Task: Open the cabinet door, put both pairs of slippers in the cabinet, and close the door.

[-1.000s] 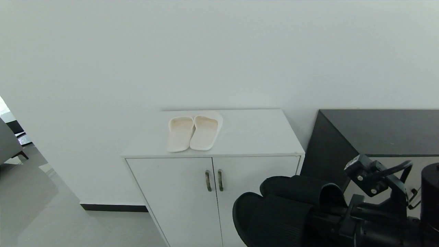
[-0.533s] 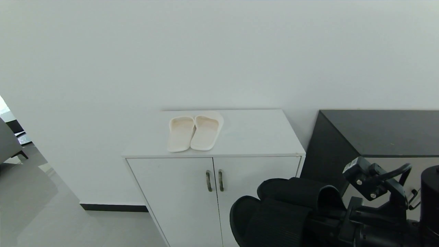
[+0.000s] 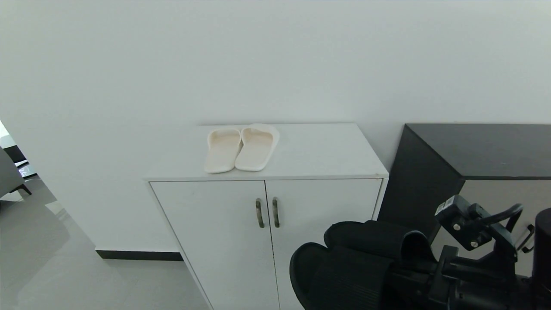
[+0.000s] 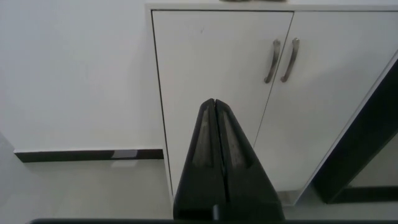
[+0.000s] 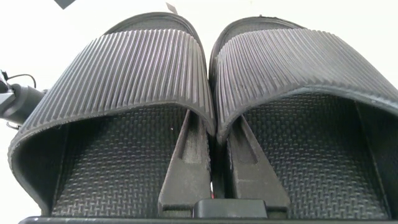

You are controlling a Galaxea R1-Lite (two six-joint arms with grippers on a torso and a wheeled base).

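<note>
Gripping the black ribbed slippers (image 3: 361,262) low before the shut white two-door cabinet (image 3: 215,224), the right pincer (image 5: 212,124) is occupied; the left pincer (image 4: 214,109), clenched empty, faces its vertical metal handles (image 4: 272,61), cream slippers (image 3: 257,148) lying on top.

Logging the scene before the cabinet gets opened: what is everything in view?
cabinet: one, white, against the wall, both doors shut.
door handles: two, dark, where the doors meet.
cream slippers: one pair, cream, side by side on the cabinet top.
black slippers: one pair, black, held up before the cabinet.
sideboard: one, black, right of the cabinet.
chair: one, grey, far left edge.
left gripper: one, black, shut, empty, facing the cabinet.
right gripper: one, black, shut on the black slippers.
</note>
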